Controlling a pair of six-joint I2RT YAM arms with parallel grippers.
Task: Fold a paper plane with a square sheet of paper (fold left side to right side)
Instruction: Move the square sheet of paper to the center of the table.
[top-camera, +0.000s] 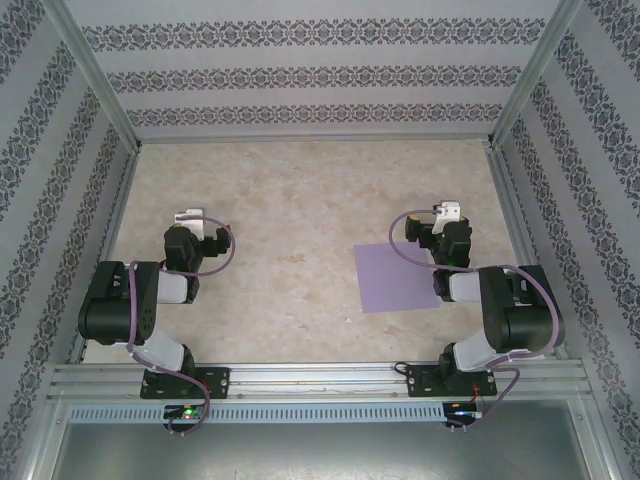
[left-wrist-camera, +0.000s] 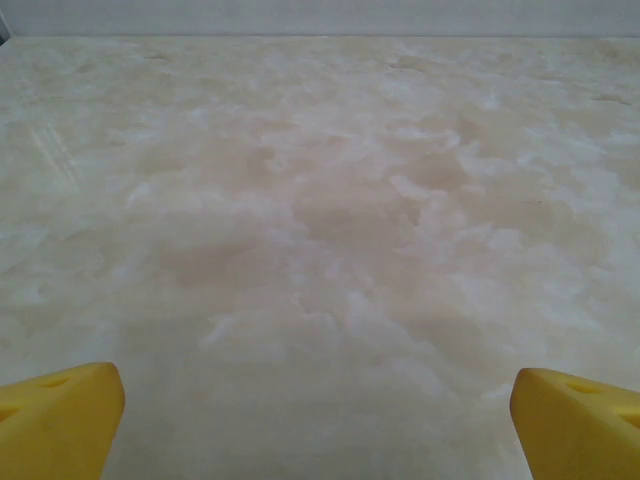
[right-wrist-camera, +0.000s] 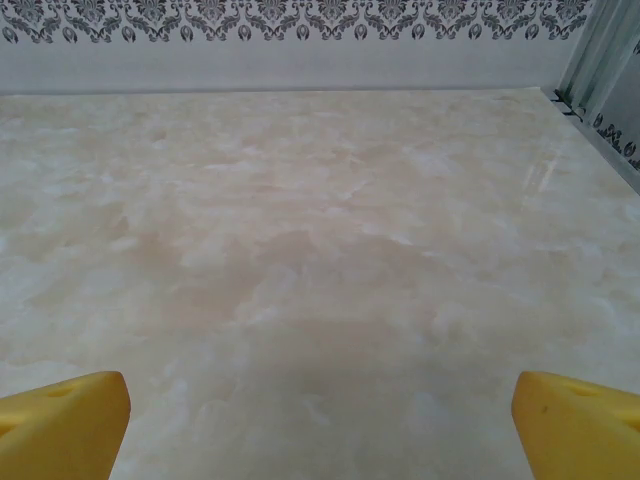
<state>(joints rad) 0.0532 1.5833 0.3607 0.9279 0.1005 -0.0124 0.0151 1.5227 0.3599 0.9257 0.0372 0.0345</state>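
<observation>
Both wide-open: left claw (left-wrist-camera: 318, 428), right claw (right-wrist-camera: 320, 428)

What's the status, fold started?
Left gripper open, empty. Right gripper open, empty. Paper flat, unfolded. Right arm covers its right edge in the top view.

No legible text, label or number anywhere — ornamental wallpaper pattern only.

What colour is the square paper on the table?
The paper is plain light purple, clearest in the top external view.
</observation>
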